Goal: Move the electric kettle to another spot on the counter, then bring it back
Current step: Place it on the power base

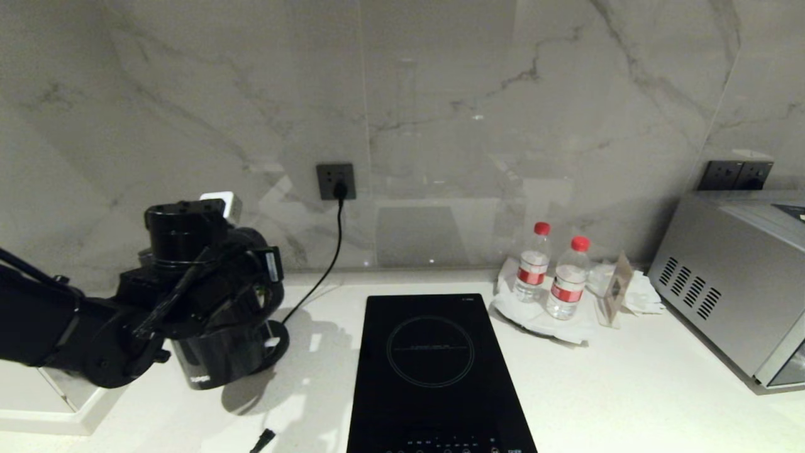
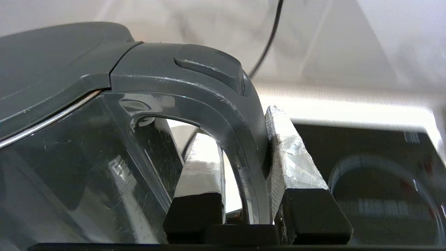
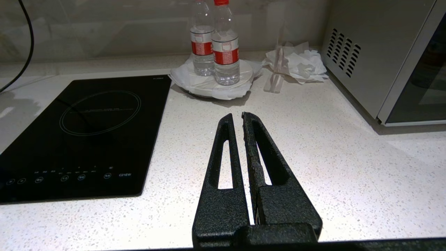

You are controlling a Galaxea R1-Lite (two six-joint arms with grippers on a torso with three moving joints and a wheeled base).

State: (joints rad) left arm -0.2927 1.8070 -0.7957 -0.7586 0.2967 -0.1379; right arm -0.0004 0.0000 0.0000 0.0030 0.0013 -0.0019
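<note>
The glossy black electric kettle (image 1: 217,355) is at the left of the white speckled counter (image 1: 629,390), its upper part hidden behind my left arm. My left gripper (image 2: 240,125) is shut on the kettle's loop handle (image 2: 226,108), one taped finger inside the loop and the other (image 2: 292,157) outside. The kettle's lid (image 2: 52,62) and body (image 2: 69,157) fill the left part of the left wrist view. Whether the kettle's bottom touches the counter is unclear. My right gripper (image 3: 237,116) hovers shut and empty over bare counter to the right of the hob.
A round black power base (image 1: 278,343) with its cord (image 1: 330,251) to a wall socket (image 1: 336,181) lies just behind the kettle. A black induction hob (image 1: 434,371) lies in the middle. Two water bottles (image 1: 569,277) on a plate and a silver oven (image 1: 736,283) stand at the right.
</note>
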